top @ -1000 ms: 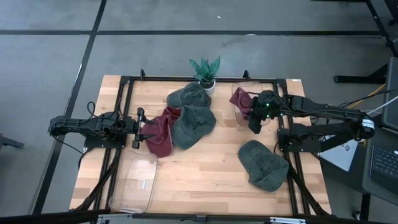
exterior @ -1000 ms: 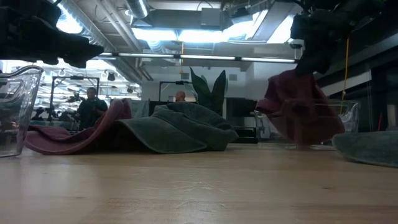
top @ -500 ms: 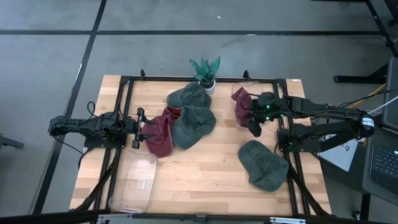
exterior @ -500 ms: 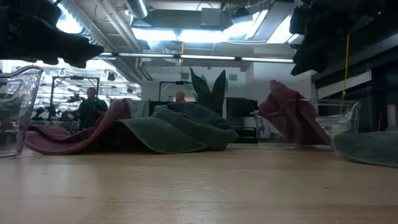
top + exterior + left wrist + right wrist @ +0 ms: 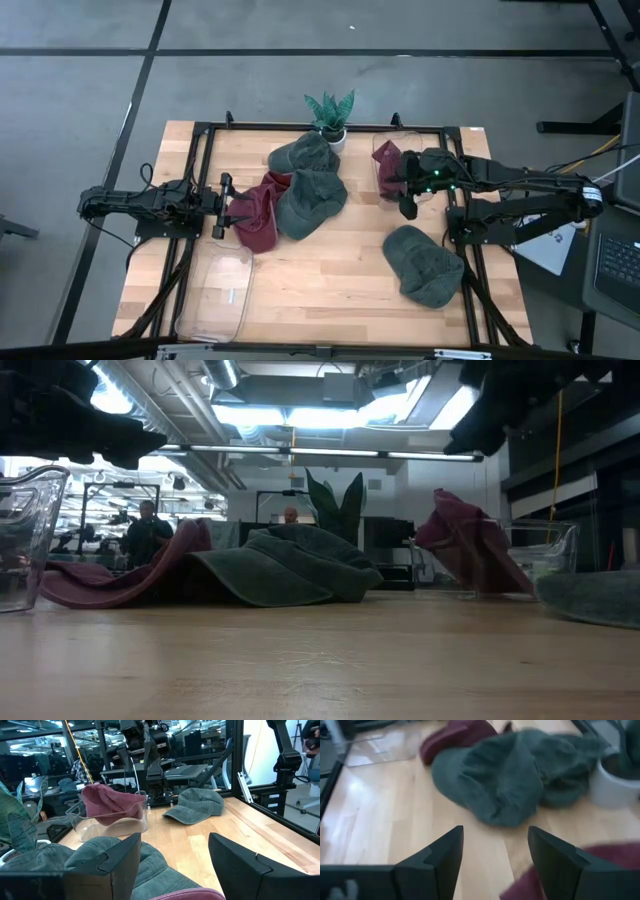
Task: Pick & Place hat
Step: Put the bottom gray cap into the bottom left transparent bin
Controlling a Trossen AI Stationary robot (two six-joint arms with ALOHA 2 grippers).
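Note:
A maroon hat (image 5: 387, 163) lies in a clear bin (image 5: 120, 823) at the table's far right, its crown sticking up above the rim (image 5: 470, 545). My right gripper (image 5: 404, 201) hangs open above the bin's near side, its fingers (image 5: 445, 852) wide apart with nothing between them. At the table's left my left gripper (image 5: 222, 192) stands open and level, above a second maroon hat (image 5: 258, 212). Green hats lie mid-table (image 5: 312, 200), at the far middle (image 5: 303, 152) and at the near right (image 5: 425, 263).
A potted plant (image 5: 330, 115) stands at the far edge beside the green hats. A second clear bin (image 5: 215, 295) sits at the near left. A black frame (image 5: 200, 135) runs round the tabletop. Bare wood (image 5: 330, 275) lies in the near middle.
My right gripper has let go of the maroon hat, which hung from it over the far-right bin and has dropped into the bin, its crown leaning above the rim. The gripper has then risen clear and tipped up.

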